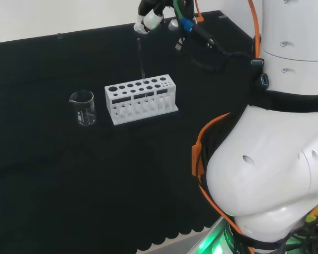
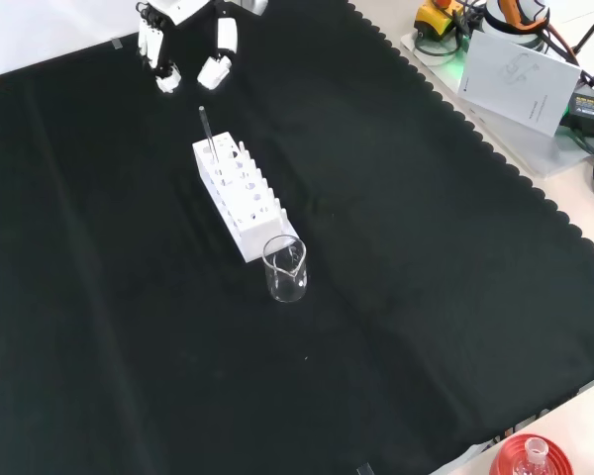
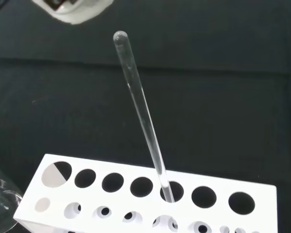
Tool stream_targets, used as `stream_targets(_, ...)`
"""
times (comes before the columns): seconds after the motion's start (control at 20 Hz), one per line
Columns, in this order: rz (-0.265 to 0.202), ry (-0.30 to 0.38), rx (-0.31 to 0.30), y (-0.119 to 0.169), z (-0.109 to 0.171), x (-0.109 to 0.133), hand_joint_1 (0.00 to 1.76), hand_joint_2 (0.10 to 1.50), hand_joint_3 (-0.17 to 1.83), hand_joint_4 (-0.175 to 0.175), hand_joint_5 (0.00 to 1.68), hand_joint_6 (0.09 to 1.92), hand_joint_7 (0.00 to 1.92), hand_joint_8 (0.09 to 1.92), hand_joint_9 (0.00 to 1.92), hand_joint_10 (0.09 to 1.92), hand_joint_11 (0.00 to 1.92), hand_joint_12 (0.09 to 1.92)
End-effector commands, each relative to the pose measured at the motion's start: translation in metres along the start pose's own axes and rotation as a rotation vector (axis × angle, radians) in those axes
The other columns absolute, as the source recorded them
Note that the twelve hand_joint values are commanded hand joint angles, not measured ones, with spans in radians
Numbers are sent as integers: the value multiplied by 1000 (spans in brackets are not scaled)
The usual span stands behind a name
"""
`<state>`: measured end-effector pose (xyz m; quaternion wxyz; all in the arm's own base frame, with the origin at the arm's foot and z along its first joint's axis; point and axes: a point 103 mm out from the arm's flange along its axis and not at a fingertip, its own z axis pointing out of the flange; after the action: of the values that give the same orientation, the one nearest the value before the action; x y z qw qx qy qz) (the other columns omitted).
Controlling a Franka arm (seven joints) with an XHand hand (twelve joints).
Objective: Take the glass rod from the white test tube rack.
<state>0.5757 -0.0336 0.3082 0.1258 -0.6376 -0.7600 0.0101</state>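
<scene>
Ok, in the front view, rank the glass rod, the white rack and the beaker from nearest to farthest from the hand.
1. Glass rod: its top sits just below the hand, standing in the rack's far end.
2. White rack: runs down and to the right from the rod.
3. Beaker: at the rack's near end, lowest in the view.

The rod (image 3: 140, 104) is a thin, clear glass stick with a rounded top end. It stands in one hole of the rack's (image 1: 141, 98) back row, leaning a little off upright, most of its length above the rack. The rack is a white block (two rows of round holes on top, open slots down the side) resting flat on the black surface (image 1: 69, 174). Its other holes look empty.
</scene>
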Motion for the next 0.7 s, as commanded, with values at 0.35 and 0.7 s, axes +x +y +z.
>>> stream_targets(0.35, 27, -13, 53, -13, 12, 7, 867, 675, 683, -175, 788, 838, 927, 727, 1034, 608, 891, 1180)
stream_targets(0.7, -3, 3, 42, -10, 20, 23, 879, 666, 681, -175, 794, 847, 939, 732, 1040, 611, 896, 1182)
